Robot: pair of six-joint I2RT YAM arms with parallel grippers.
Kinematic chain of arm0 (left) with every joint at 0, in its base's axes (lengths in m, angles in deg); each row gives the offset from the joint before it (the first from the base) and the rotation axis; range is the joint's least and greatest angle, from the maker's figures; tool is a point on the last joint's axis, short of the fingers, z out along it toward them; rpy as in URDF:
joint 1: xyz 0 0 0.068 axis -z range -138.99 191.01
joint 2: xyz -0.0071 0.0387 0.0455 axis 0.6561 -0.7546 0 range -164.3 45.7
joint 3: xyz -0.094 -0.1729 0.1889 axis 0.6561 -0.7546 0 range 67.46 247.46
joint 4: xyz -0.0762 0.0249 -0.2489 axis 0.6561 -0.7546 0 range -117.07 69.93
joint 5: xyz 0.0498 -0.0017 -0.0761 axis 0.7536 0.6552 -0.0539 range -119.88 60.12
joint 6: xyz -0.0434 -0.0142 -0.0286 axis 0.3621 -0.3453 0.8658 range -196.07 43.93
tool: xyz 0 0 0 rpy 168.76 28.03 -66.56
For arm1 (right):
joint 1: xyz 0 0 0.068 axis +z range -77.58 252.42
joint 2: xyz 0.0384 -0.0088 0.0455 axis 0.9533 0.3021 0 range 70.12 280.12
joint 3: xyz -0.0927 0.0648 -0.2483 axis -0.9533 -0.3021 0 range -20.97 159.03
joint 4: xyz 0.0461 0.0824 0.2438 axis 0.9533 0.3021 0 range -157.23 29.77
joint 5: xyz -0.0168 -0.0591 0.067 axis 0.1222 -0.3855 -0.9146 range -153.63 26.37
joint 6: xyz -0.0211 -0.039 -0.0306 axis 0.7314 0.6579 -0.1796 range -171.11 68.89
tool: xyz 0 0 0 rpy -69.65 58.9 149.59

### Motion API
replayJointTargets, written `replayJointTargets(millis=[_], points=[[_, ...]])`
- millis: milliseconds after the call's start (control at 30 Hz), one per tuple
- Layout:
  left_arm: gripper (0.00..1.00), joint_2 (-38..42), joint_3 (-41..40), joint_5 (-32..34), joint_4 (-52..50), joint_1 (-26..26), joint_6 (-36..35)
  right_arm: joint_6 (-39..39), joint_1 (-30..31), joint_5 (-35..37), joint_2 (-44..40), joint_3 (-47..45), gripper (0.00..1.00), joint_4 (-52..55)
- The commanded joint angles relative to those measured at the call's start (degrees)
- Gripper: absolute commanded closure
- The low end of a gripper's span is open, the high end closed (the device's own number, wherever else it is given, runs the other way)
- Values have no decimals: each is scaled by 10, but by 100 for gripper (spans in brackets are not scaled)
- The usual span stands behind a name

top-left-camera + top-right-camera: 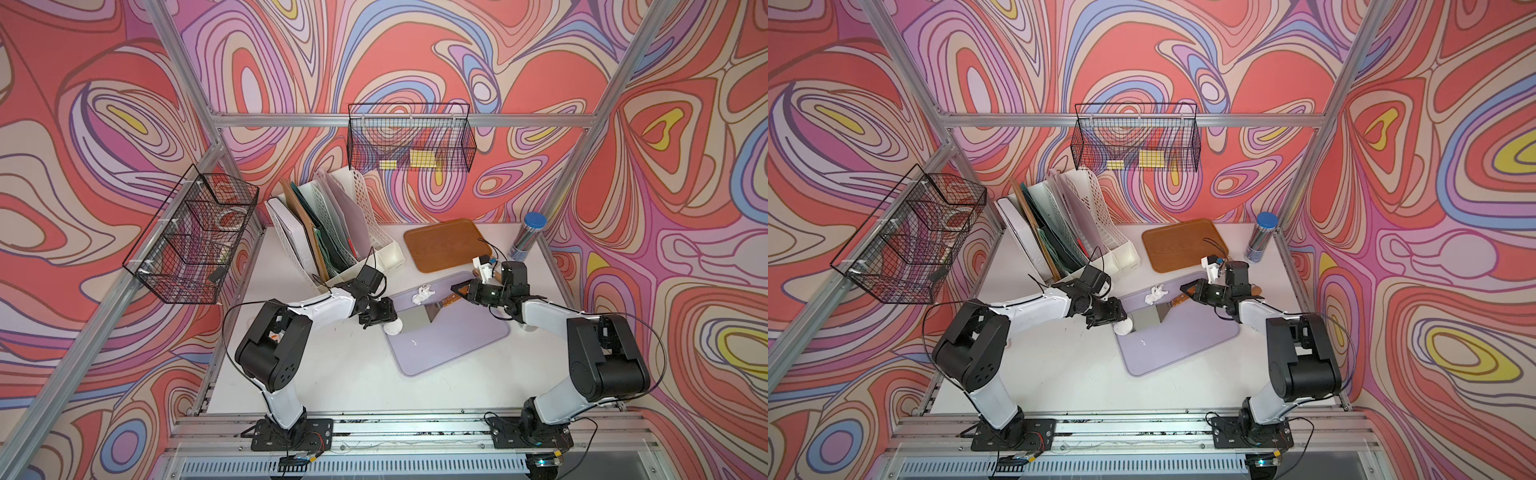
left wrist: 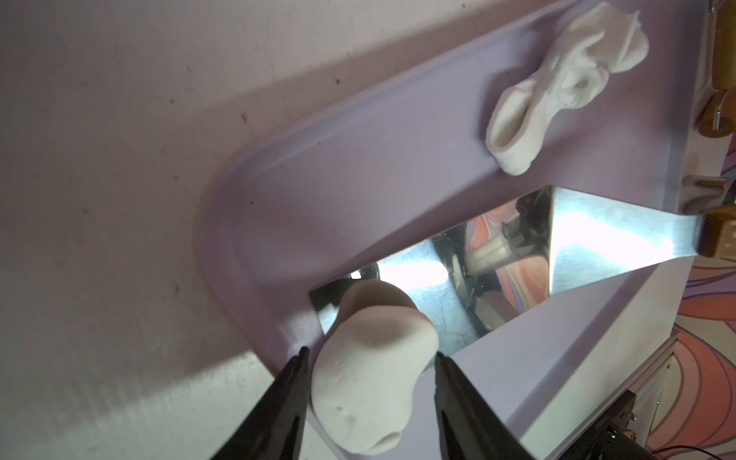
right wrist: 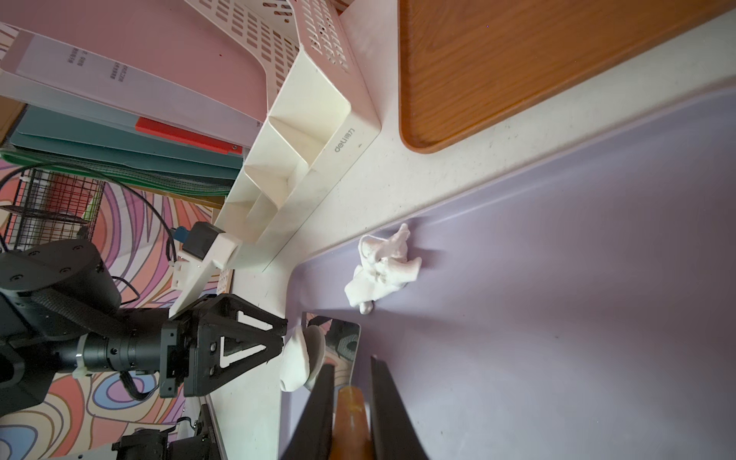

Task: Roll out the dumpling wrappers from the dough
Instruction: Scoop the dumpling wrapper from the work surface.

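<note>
A white dough disc, the dumpling wrapper (image 1: 393, 328) (image 2: 370, 382) (image 3: 303, 358), lies curled over the near-left edge of the purple mat (image 1: 449, 345) (image 2: 378, 167). It rests partly on the metal blade of a spatula (image 1: 419, 318) (image 2: 517, 259). My left gripper (image 1: 390, 325) (image 1: 1121, 322) (image 2: 370, 352) is open around the disc; one finger touches it and a gap shows at the other. My right gripper (image 1: 455, 291) (image 3: 351, 363) is shut on the spatula's wooden handle (image 3: 350, 414). A ragged dough scrap (image 1: 423, 294) (image 2: 569, 91) (image 3: 382, 271) sits at the mat's far-left corner.
A wooden tray (image 1: 446, 245) lies behind the mat. A white file organiser (image 1: 332, 232) stands at the back left, close to my left wrist. A blue-lidded tube (image 1: 528, 237) stands at the back right. Two wire baskets hang on the frame (image 1: 191, 237) (image 1: 411, 141).
</note>
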Motion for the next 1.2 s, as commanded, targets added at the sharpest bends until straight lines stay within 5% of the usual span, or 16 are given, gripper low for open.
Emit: replayJointTargets(millis=[0, 200, 300, 333, 367, 733, 967, 1167], points=[[43, -2, 13, 16, -10, 5, -2, -14, 12, 19, 12, -6, 100, -43], [37, 14, 15, 39, -17, 6, 0, -27, 12, -13, 49, 15, 100, -8], [21, 44, 16, 75, -33, 6, -3, -39, 6, -21, 48, 15, 100, -3], [3, 58, 15, 88, -37, 6, -7, -44, 0, -24, 45, 13, 100, -7], [0, 71, 15, 102, -42, 6, -10, -53, -8, -31, 42, 9, 100, -19], [0, 207, -16, 193, -70, -10, -18, -178, -61, -105, -1, -26, 100, -145], [0, 269, -52, 231, -69, -22, -26, -179, -114, -87, -43, 27, 100, -69], [0, 262, -72, 185, -42, -23, -32, -164, -149, -23, -26, 122, 100, -2]])
